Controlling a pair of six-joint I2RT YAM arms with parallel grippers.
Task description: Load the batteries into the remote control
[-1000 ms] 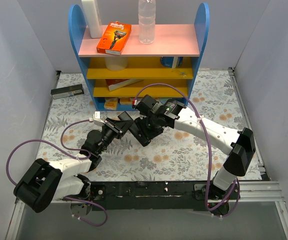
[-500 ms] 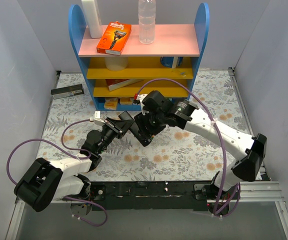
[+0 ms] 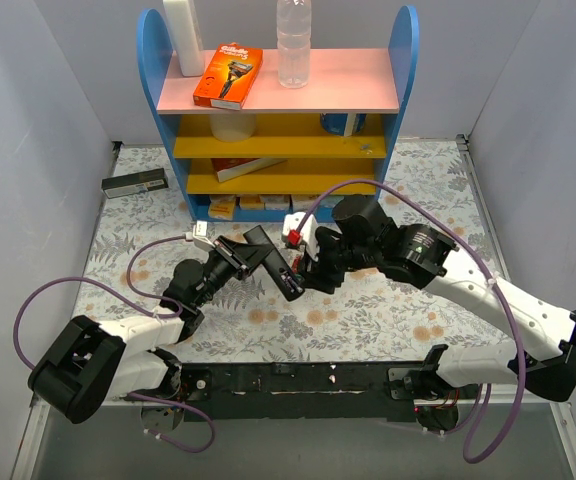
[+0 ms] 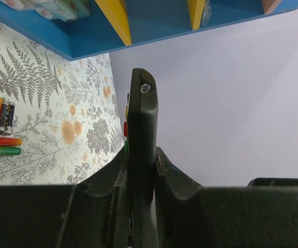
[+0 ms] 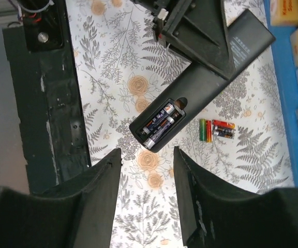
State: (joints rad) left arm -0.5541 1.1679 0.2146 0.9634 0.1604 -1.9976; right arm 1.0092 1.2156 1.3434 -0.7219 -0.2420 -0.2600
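Observation:
My left gripper is shut on the slim black remote control and holds it tilted above the table. In the right wrist view the remote has its back up and its compartment open, with two dark batteries lying inside. Loose batteries, red, green and dark, lie on the floral mat beside it; they also show in the left wrist view. My right gripper is open and empty, hovering above the remote's compartment end, in the top view just right of it.
A blue shelf unit stands at the back with an orange box and a clear bottle on top. A dark flat box with a pale label lies at the far left. A black rail runs along the near edge.
My right arm has lifted its gripper higher and turned it, still above the remote's end. My left gripper keeps the remote in about the same place.

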